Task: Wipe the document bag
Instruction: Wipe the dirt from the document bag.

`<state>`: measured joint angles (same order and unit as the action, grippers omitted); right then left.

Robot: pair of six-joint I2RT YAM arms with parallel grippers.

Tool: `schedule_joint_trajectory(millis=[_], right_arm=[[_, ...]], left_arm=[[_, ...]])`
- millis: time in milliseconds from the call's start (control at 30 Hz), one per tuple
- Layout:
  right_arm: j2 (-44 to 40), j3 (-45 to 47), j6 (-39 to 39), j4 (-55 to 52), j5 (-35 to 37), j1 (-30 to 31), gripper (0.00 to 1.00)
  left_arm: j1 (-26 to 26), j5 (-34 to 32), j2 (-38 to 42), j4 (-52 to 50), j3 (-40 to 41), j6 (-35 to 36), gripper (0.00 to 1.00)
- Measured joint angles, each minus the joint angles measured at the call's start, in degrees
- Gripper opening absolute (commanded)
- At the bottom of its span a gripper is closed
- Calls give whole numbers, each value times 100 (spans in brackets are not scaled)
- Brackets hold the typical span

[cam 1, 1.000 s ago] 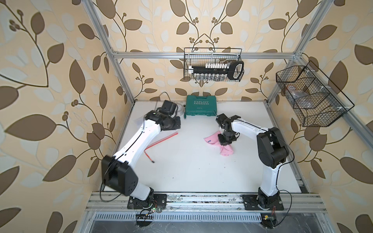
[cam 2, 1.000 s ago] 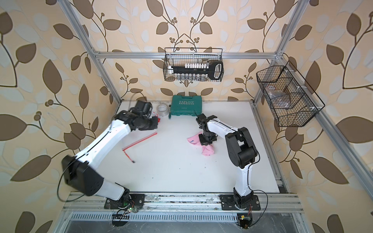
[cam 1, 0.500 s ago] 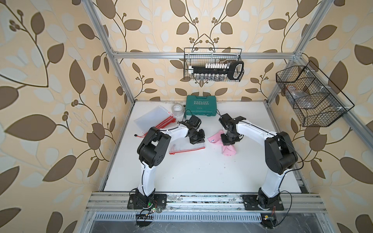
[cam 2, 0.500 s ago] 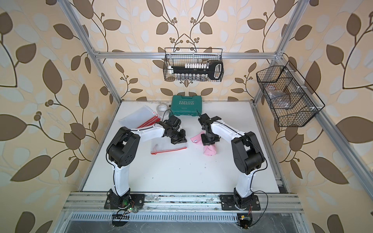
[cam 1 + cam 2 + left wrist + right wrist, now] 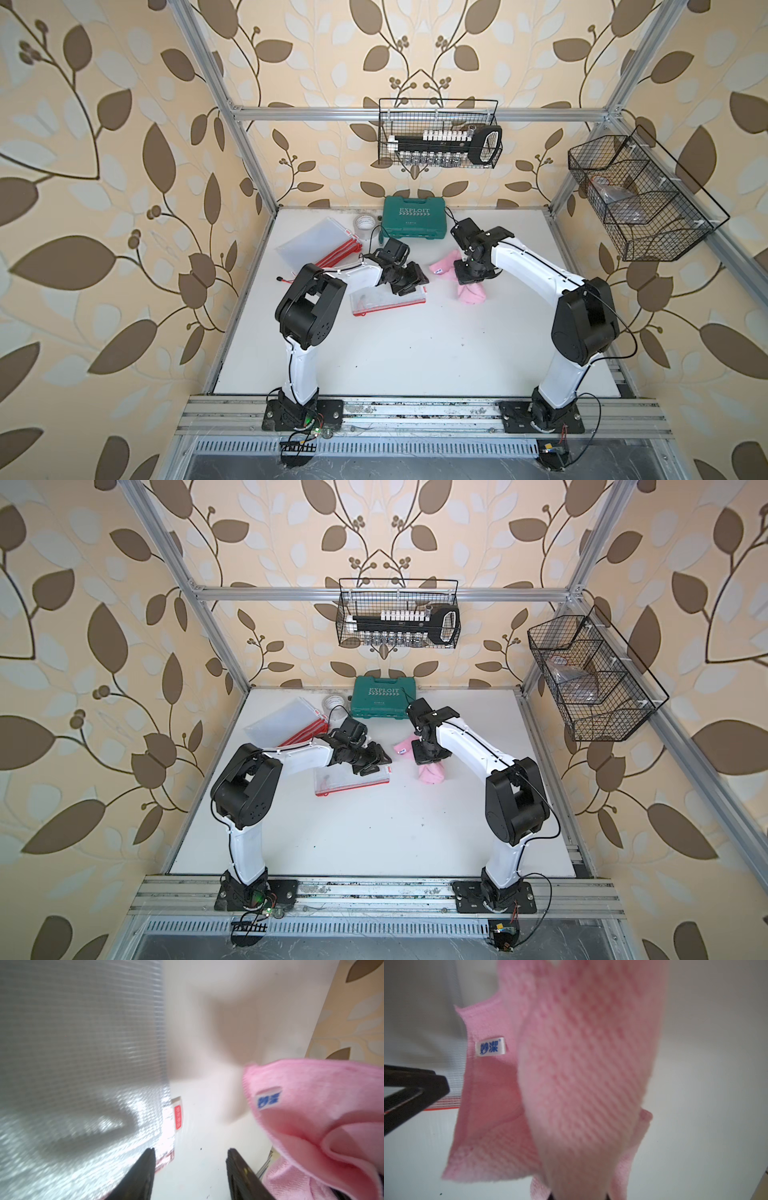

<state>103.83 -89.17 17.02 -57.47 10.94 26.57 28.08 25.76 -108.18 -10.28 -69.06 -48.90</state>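
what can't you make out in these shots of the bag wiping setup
- right gripper: fingertips covered by the pink cloth in the right wrist view.
- document bag: far corner hidden under the left gripper in both top views; its surface is blurred in the left wrist view.
- side wire basket: contents too small behind the mesh in both top views.

The document bag [image 5: 386,301] lies flat on the table [image 5: 415,357], left of centre, with the cloth [image 5: 471,294] near its right. Along the back edge, left to right, sit a stack of bags [image 5: 316,245], a tape roll [image 5: 365,224] and a case [image 5: 415,223]. One wire basket [image 5: 438,139] hangs on the back wall above the case, a second basket [image 5: 640,203] on the right wall.
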Motion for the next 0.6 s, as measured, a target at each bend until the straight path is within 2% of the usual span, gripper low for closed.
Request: schedule_joint_trajectory(millis=[33,133,267,400,600], right_arm=[[35,-179,-26,7,-22,87,0],[330,-754,-101,31,-321,323,0],[1248,-1733,-186,179,-1051,597,0],[2332,-2509,-186,424,-1792,791,0],[3056,-2470,-190,501,-2129,841,0]], left_arm=[[-184,-85,264,-96,197,0,25],[-887,-396,918,-400,564,118,18],[-1646,-782,1272,-763,651,402,17],[-1808,-769,1062,-940,658,682,16],[-1843,-514,531,-901,807,785,10]])
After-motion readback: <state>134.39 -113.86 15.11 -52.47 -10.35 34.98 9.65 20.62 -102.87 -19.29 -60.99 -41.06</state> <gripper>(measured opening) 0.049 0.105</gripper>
